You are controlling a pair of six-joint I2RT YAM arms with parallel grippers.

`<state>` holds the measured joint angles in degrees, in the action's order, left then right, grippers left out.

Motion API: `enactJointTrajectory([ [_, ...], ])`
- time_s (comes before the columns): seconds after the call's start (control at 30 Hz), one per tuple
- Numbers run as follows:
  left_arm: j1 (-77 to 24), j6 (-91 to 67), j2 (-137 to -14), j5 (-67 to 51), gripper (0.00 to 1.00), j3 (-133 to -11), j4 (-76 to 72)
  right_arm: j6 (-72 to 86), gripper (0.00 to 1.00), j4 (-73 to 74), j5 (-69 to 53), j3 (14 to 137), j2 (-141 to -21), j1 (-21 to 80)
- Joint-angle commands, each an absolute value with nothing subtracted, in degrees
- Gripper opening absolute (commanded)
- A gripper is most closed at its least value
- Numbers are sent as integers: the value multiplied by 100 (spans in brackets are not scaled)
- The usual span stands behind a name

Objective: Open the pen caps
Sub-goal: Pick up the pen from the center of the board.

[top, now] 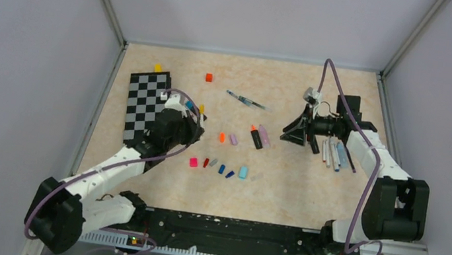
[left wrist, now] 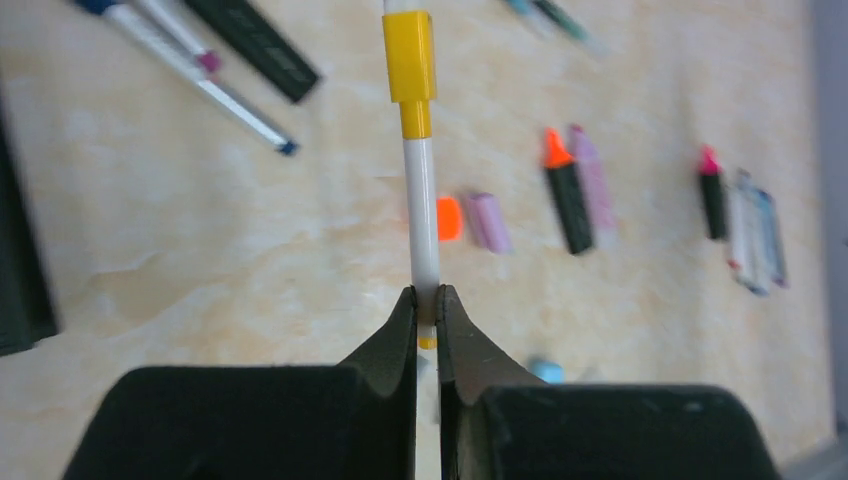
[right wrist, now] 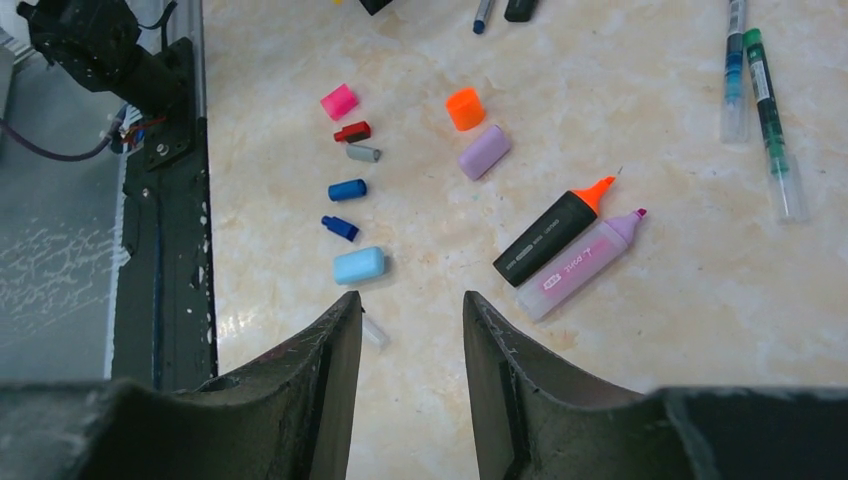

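Observation:
My left gripper (left wrist: pixel 427 300) is shut on the lower end of a thin white pen (left wrist: pixel 423 220) that points away from it and carries a yellow cap (left wrist: pixel 409 60) at its far end. In the top view this gripper (top: pixel 195 116) hovers by the checkerboard's right edge. My right gripper (right wrist: pixel 410 305) is open and empty above the table. Ahead of it lie loose pen caps: pink (right wrist: pixel 339 101), red (right wrist: pixel 352 131), grey (right wrist: pixel 363 153), blue (right wrist: pixel 347 189), light blue (right wrist: pixel 358 265), orange (right wrist: pixel 465 108), purple (right wrist: pixel 484 152). Two uncapped highlighters, black (right wrist: pixel 548 238) and pink (right wrist: pixel 580 265), lie to their right.
A black-and-white checkerboard (top: pixel 145 106) lies at the left. A yellow cube (top: pixel 158 67) and a red cube (top: pixel 209 77) sit at the back. A teal pen (top: pixel 245 100) lies mid-table. Several pens (top: pixel 333 154) are bunched beside the right arm.

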<state>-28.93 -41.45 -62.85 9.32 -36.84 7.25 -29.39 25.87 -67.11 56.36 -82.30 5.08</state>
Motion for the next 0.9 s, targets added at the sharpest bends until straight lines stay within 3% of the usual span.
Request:
enactJointTrajectory([
  [0.0, -2895, -3357, -5627, -1219, 0, -2649, -2276, -2706, 42, 1924, -7244, 5563, -7947, 501],
  [0.2, -3355, -3673, -6149, -2380, 0, -2210, -4831, -551, 54, -784, -7805, 4551, -7496, 587],
  [0.53, -4688, -3424, -7451, -997, 0, -2694, -5993, 3659, 62, -4775, -6299, 3478, -7599, 1205],
  [0.87, -5063, -3485, -7940, -527, 0, -2985, -6222, 4338, 63, -5464, -5883, 3192, -7761, 1601],
])
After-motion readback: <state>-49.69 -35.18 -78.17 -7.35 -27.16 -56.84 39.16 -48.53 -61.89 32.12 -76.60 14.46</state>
